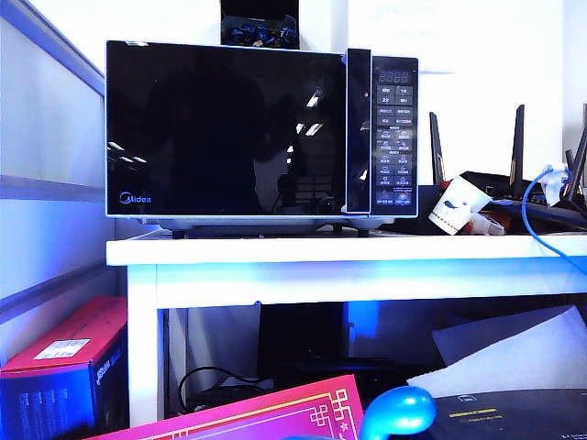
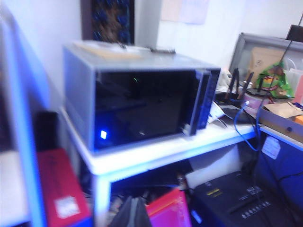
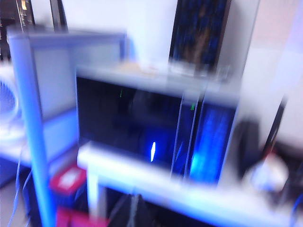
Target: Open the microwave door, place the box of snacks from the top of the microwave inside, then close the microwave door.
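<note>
Glossy black microwave door (image 1: pixel 225 128) shut on white worktop (image 1: pixel 348 249); flat pale box of snacks (image 2: pixel 102 49) visible from both wrists. Both grippers' fingers (image 2: pixel 132 215) (image 3: pixel 135 213) closed, empty.

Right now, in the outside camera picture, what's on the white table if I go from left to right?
Microwave door → handle strip → button panel → paper cup → blue cable.
</note>
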